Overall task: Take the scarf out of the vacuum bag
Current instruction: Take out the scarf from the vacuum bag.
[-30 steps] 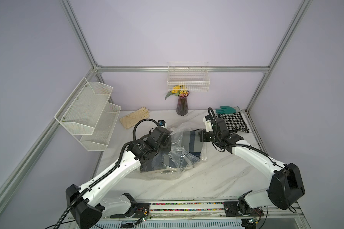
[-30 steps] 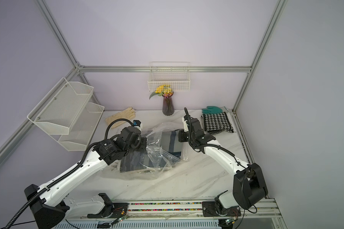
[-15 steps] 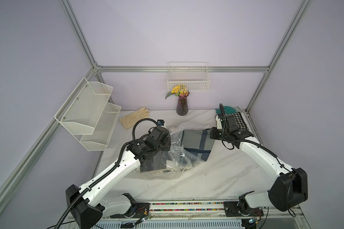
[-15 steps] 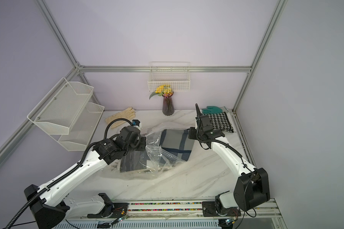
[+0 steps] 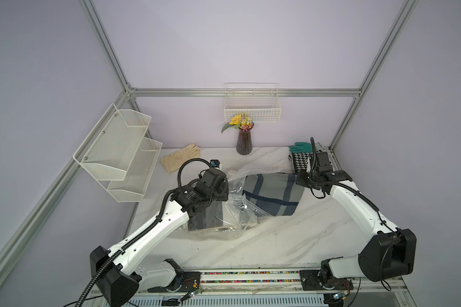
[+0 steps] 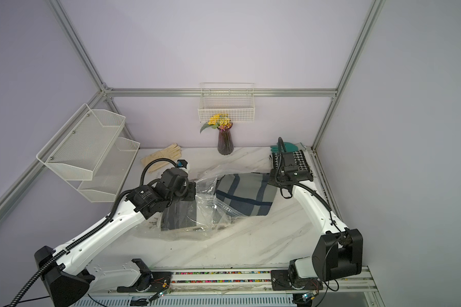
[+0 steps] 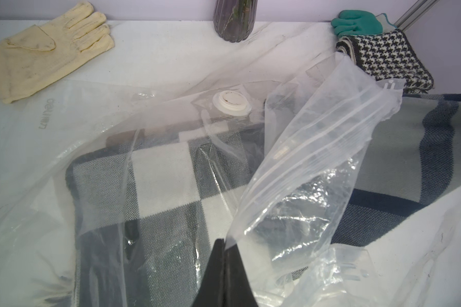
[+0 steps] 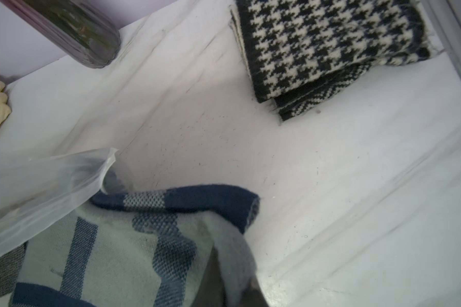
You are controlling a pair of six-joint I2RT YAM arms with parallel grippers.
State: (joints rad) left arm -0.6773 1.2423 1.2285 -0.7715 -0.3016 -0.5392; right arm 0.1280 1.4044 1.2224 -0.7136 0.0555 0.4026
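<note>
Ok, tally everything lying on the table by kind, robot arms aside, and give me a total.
Gloves: 2, cream glove and teal glove
Scarves: 2, plaid scarf and houndstooth scarf; the dark checked fabric in the bag may be a third
Vacuum bag: 1
Vase: 1
Total: 6

- The vacuum bag (image 7: 304, 172) is seen as clear, glossy, crinkled plastic.
- The scarf (image 5: 277, 192) is shown as matt woven cloth.
- The table (image 5: 290, 239) is finished smooth, in marbled white.

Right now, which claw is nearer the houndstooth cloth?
Right. The right claw is beside the houndstooth cloth, gripping the plaid scarf; the left claw is farther off, pinching the vacuum bag.
</note>
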